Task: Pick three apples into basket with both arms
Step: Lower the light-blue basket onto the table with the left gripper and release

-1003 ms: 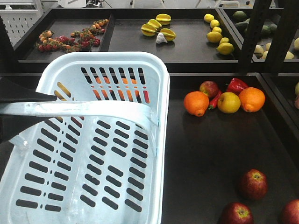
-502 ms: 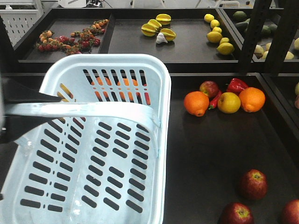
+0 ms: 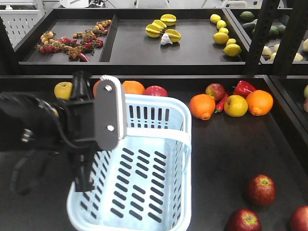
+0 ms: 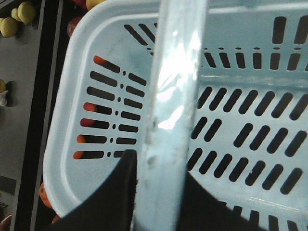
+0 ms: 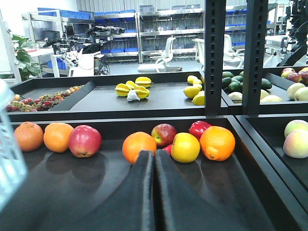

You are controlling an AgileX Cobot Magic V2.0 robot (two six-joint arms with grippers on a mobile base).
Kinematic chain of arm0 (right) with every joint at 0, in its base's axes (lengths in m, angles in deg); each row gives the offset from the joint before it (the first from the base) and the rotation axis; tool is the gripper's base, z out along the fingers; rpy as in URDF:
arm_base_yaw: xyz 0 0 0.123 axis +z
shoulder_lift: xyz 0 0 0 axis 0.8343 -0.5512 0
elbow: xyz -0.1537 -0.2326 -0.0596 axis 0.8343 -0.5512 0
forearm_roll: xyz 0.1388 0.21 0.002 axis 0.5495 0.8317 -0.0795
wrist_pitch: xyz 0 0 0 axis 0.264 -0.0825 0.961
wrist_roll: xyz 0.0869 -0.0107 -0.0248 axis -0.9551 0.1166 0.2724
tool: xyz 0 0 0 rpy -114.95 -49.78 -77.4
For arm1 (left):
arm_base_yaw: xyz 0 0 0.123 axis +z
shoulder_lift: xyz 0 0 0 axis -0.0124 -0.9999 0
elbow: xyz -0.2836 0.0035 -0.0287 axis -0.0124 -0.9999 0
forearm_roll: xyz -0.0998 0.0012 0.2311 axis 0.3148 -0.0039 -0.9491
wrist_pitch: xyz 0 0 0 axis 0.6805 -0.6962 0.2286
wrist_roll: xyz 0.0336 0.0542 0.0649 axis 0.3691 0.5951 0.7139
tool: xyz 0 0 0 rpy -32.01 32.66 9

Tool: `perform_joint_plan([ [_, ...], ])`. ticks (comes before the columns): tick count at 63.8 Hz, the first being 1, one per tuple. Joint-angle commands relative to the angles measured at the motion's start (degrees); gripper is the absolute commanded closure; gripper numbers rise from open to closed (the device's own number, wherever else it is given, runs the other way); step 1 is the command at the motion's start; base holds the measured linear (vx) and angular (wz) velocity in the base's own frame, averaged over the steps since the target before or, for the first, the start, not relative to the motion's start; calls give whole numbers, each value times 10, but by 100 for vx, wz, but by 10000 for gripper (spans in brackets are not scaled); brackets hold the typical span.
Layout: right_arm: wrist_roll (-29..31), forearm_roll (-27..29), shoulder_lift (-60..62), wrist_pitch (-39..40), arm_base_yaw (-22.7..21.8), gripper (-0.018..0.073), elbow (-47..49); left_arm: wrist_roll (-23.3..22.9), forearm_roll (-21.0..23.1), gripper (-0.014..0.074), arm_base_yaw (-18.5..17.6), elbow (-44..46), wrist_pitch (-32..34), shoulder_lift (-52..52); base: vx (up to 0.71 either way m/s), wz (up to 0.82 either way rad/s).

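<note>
The left gripper point(image 4: 159, 178) clamps the basket point(image 3: 187, 159) by its handle point(image 4: 173, 72). The right gripper point(image 5: 154, 159), closed and empty, is nearer the apples point(image 3: 261, 189) at the tray point(image 3: 216, 149) front right corner.

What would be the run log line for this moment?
left pincer: shut on basket handle | right pincer: shut, empty | apples: three on tray, outside basket

pale blue basket point(image 3: 154, 100) upright (slotted sides and floor), three dark red apples point(image 3: 261, 189) clustered to its right
</note>
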Motion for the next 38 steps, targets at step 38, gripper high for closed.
perform_joint_plan([
  [38, -1, -4, 6, 44, -4, 568, -8, -7, 64, 587, -3, -33, 240, -152, 0, 0],
])
